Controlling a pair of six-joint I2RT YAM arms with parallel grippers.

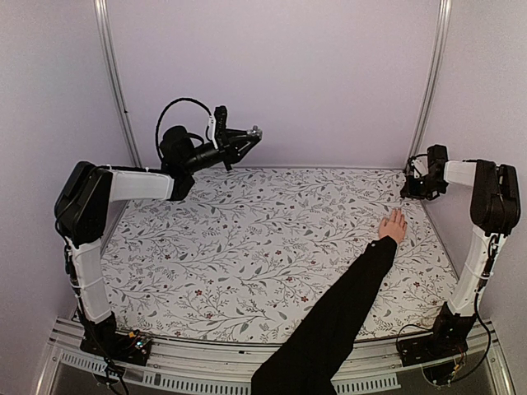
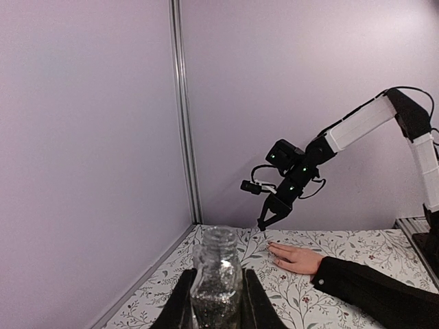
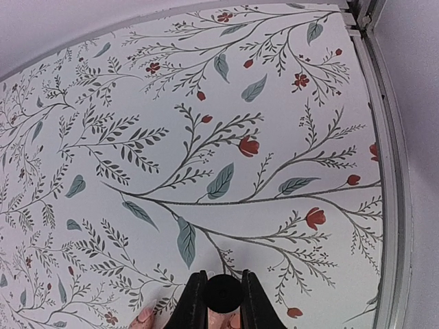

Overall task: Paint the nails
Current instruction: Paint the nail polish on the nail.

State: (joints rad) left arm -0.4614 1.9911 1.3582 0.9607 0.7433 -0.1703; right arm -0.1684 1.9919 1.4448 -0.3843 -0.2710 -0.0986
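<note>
My right gripper (image 1: 410, 192) is clamped on the black cap (image 3: 223, 295) of the polish brush. In the left wrist view a fine brush tip (image 2: 263, 234) hangs below its fingers, pointing down at the table (image 1: 247, 239). The nails (image 1: 399, 214) are at the far end of the bare hand (image 1: 394, 225), which rests flat on the flowered cloth in the far right part of the table. Its black sleeve (image 1: 338, 321) runs back toward the near edge between my two bases. The long axis of that hand goes from near centre up to the far right corner, so the fingertips point at my right gripper and lie just on its near side. In the right wrist view pale fingertips (image 3: 145, 316) peep out at the bottom edge, right under the cap. I judge the brush sits over or just beyond the nails, but I cannot tell whether it touches one. My left gripper (image 1: 255, 132) is closed around the open bottle (image 2: 216, 274), held upright and high at the far left, well apart from the hand. The right arm is the nearer one, and I expect the next stroke to be a small pull toward me along a finger
</note>
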